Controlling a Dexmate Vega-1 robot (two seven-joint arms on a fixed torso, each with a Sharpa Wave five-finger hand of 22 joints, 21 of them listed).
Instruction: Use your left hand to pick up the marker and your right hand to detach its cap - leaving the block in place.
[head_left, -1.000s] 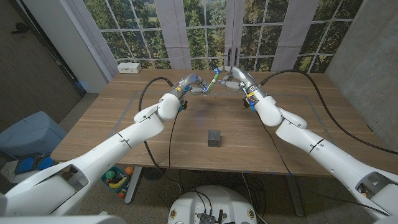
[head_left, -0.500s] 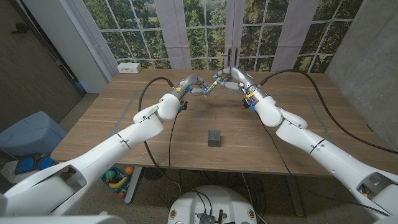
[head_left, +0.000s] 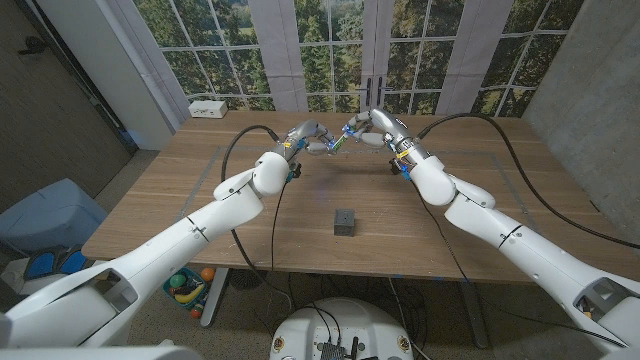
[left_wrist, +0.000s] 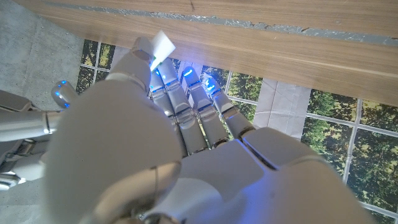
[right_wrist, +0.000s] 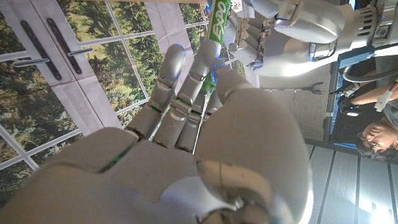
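Above the far middle of the table, my left hand (head_left: 308, 137) and my right hand (head_left: 371, 126) meet around a green marker (head_left: 338, 140). The left hand grips the marker's lower end, whose pale tip (left_wrist: 161, 45) pokes past my left hand (left_wrist: 161, 143). In the right wrist view my right hand (right_wrist: 186, 124) curls its fingers around the upper end of the green marker (right_wrist: 218, 23), cap side, with the left hand (right_wrist: 292, 28) just beyond. I cannot tell whether the cap has come apart from the body. The small dark block (head_left: 345, 222) stands alone on the table, nearer the front edge.
A white box (head_left: 208, 107) lies at the table's (head_left: 200, 215) far left corner. Black cables (head_left: 500, 150) run across the table by both arms. A person (right_wrist: 373, 134) shows at the edge of the right wrist view. Windows stand behind the table.
The marker between the hands lies a little flatter than a second ago. Both hands stay at the same spot, and the block has not moved.
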